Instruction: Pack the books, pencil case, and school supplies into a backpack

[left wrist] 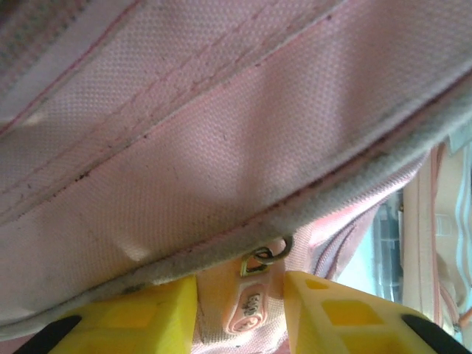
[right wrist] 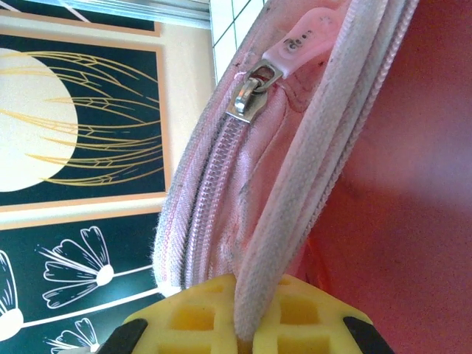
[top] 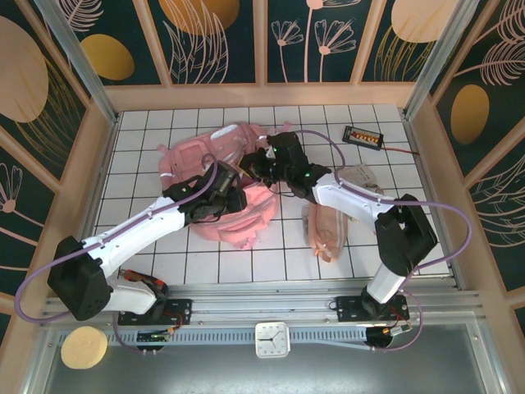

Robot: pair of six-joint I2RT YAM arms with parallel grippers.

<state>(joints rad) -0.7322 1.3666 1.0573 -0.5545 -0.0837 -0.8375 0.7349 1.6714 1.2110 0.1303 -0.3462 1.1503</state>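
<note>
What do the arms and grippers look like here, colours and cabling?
The left arm and right arm have white link shells, black joints and bases, and a purple cable alongside each. The left gripper and right gripper have yellow fingers with moulded recesses and black mounts.

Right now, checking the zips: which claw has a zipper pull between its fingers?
The left claw: a pink zipper pull sits between its yellow fingers. The right claw pinches white piping instead.

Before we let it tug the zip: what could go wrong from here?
1. Left claw flanks the zipper pull; grip unclear, so it may slip off when tugged.
2. Right claw pinches just the white trim; that thin hold could slip and let the backpack shift.
</note>
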